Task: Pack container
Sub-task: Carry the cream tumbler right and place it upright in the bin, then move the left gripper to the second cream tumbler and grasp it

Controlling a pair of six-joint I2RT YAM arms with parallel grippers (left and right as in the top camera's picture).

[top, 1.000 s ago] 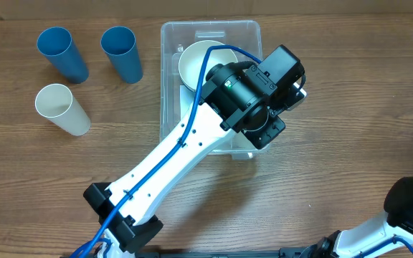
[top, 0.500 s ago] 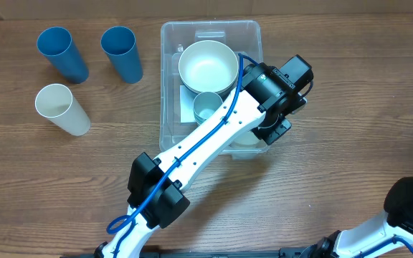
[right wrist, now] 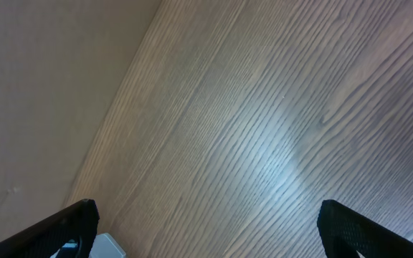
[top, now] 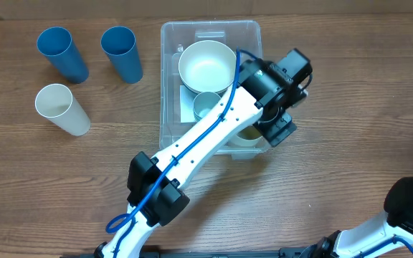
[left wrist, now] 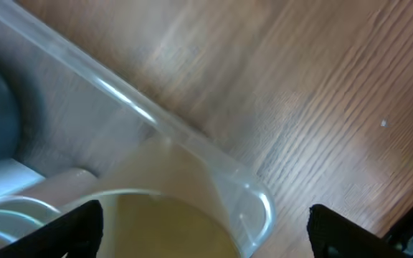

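L gripper (left wrist: 205,236) has swung to near-right corner of container (top: 165,64) — jaws wide, empty, cream cup (left wrist: 156,226) under it. Looks dropped in; 3 cups (top: 62,107) far left still out.

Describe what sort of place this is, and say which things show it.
Probably a robotics test bench: a white robot arm over a wood-grain table, a clear container holding bowls, plastic cups set out beside it.

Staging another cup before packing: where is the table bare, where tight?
Bare wood: right of the container, and near left, between the cream cup and the left arm. Tight: inside the container, filled by the bowl and a small cup with the arm overhead, and far left, among the cream cup and two blue cups.
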